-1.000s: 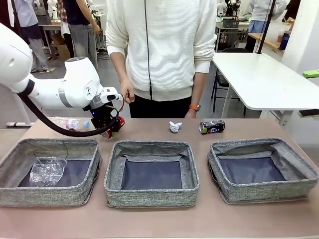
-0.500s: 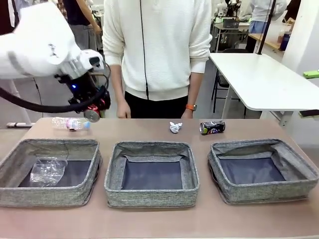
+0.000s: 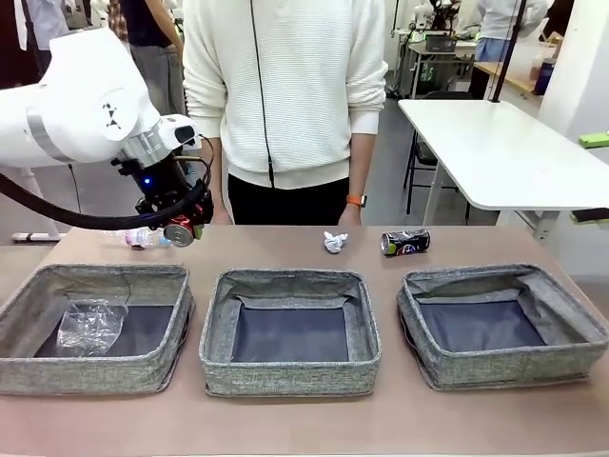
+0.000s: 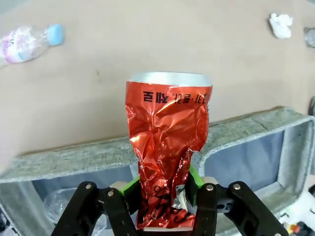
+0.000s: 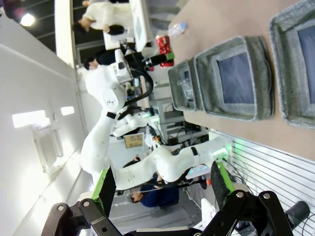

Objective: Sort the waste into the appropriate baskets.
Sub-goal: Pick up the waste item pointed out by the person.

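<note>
My left gripper point(image 3: 181, 221) is shut on a crushed red drink can point(image 3: 179, 231) and holds it in the air above the table's far left, behind the left basket point(image 3: 105, 274). In the left wrist view the red can point(image 4: 167, 142) stands upright between the green pads point(image 4: 196, 178), above a basket's rim point(image 4: 74, 160). A blue-capped clear bottle point(image 3: 133, 238) lies on the table just left of the can. A white paper wad point(image 3: 334, 242) and a dark drink can point(image 3: 404, 243) lie further right. My right gripper point(image 5: 162, 192) is open and holds nothing.
The middle basket point(image 3: 285, 278) and the right basket point(image 3: 476, 276) show bare dark floors. A crumpled clear plastic cup point(image 3: 90, 326) lies in the left basket. A person in a white sweater point(image 3: 285, 95) stands at the table's far side.
My left gripper has lifted the red can off the table and carried it left, then dipped slightly. The person has shifted a little to the left.
</note>
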### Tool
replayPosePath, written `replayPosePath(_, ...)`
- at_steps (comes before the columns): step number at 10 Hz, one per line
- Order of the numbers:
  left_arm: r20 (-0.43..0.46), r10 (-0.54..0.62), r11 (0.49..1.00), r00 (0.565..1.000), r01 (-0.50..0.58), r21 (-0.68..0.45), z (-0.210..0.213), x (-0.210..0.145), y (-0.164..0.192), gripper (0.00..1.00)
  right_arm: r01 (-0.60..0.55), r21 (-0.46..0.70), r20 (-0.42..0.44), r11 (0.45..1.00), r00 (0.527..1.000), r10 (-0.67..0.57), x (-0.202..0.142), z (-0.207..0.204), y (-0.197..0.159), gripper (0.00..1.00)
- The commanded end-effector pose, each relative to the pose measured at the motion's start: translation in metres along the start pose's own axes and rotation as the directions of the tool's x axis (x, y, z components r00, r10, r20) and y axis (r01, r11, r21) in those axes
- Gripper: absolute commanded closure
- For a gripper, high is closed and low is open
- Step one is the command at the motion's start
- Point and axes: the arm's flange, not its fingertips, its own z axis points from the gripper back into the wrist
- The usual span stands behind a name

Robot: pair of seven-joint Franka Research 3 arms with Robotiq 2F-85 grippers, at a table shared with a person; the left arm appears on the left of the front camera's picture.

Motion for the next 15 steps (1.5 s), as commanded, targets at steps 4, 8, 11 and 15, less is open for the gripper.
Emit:
replayPosePath(4, 0.064, 0.059, 0.996, 0.996, -0.064, 0.064, 0.091, -0.034, -0.152, 0.74, -0.026, 0.017, 0.005, 1.000, 1.000, 0.025, 0.001, 0.001, 0.002, 0.00)
replayPosePath(8, 0.013, -0.028, 0.997, 1.000, 0.027, 0.071, 0.174, -0.061, -0.234, 0.74, -0.026, 0.017, 0.005, 1.000, 1.000, 0.025, 0.001, 0.001, 0.002, 0.00)
replayPosePath(11, 0.062, -0.037, 0.996, 0.997, 0.031, 0.088, 0.238, -0.063, -0.250, 0.74, -0.026, 0.017, 0.005, 1.000, 1.000, 0.025, 0.001, 0.001, 0.002, 0.00)
replayPosePath(15, 0.141, 0.042, 0.999, 0.989, -0.040, -0.016, 0.264, -0.064, -0.235, 0.74, -0.026, 0.017, 0.005, 1.000, 1.000, 0.025, 0.001, 0.001, 0.002, 0.00)
